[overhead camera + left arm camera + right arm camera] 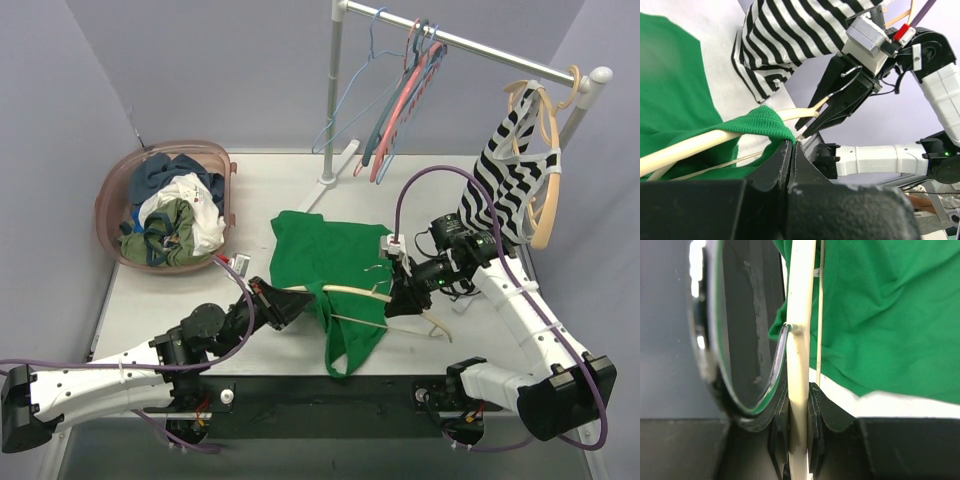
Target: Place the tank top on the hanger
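Clamped tight, my right fingers (816, 415) hold the hanger (801, 315) by its cream arm beside the hook. My left fingers (772, 167) press together at the knit edge of the tank top (320, 250); I cannot tell whether they nip any cloth. The top lies on the white tabletop (260, 190), with one hanger arm passing under its knit. Bare surface stretches toward the rail (470, 42).

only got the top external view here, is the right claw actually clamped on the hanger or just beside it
observer: clamped. the right wrist view shows the right claw shut on the hanger's cream arm, near the hook's root.
operator: left claw?
observer: the left wrist view shows the left claw shut, tips at the tank top's strap; pinching fabric or not, can't tell.
operator: strap over the hanger yet
observer: yes, there it wraps over the arm.
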